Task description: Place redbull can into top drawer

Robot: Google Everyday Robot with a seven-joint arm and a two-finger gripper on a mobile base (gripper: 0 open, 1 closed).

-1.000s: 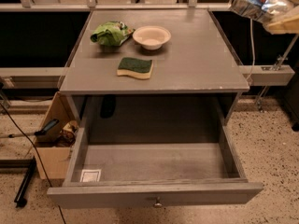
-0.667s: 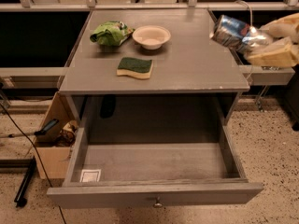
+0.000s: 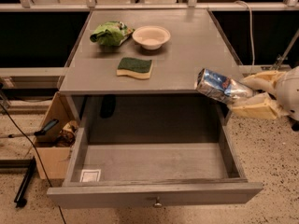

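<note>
The redbull can (image 3: 216, 85) is a shiny silver and blue can, held lying on its side at the right. My gripper (image 3: 247, 94) comes in from the right edge with its cream fingers (image 3: 257, 108) shut on the can's right end. The can hangs over the right front corner of the cabinet top, just above the right wall of the top drawer (image 3: 154, 162). The drawer is pulled fully open, grey, with a small round knob (image 3: 158, 202) and a white sticker (image 3: 90, 175) on its floor at the left.
On the grey cabinet top (image 3: 187, 50) lie a green sponge (image 3: 135, 66), a white bowl (image 3: 151, 36) and a green snack bag (image 3: 110, 32). A brown cardboard box (image 3: 53, 139) with tools stands on the floor at the left. Black cables run on the speckled floor at left.
My gripper with the can has come down and left from the upper right corner to the drawer's right side. Nothing else moved.
</note>
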